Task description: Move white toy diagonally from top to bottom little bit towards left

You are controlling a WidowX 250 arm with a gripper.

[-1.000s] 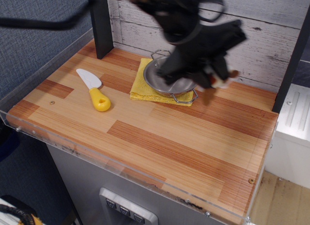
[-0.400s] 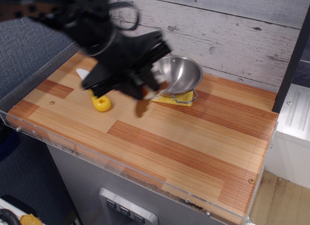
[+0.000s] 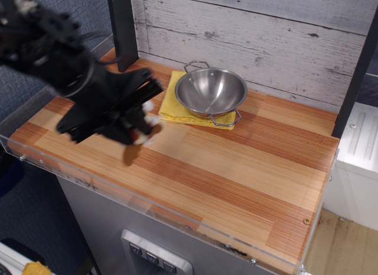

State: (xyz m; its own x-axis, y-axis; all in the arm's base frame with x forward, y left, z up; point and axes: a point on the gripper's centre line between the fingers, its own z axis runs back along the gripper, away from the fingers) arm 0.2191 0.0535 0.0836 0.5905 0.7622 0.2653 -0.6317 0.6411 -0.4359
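In the single camera view, the black robot arm is reaching in from the upper left of the frame, blurred, and its gripper (image 3: 137,122) is hanging over the left-centre part of the wooden table (image 3: 248,168). The white toy (image 3: 146,120) is showing at the gripper's tip as a few white patches with a reddish-brown bit beneath, and it is sitting pinched between the dark fingers, which are closed around it. Most of the plush is being hidden by the gripper body, so its pose cannot be told. A small brownish shadow is lying on the boards just below the toy, and the toy is being held clear of the surface.

To the right, in the upper middle of the frame, a steel bowl (image 3: 211,92) with wire handles is resting on a folded yellow cloth (image 3: 170,102), well apart from the toy. A pale plank wall (image 3: 283,38) is standing behind the table, and a clear plastic rim (image 3: 177,219) is running along the table's near edge.
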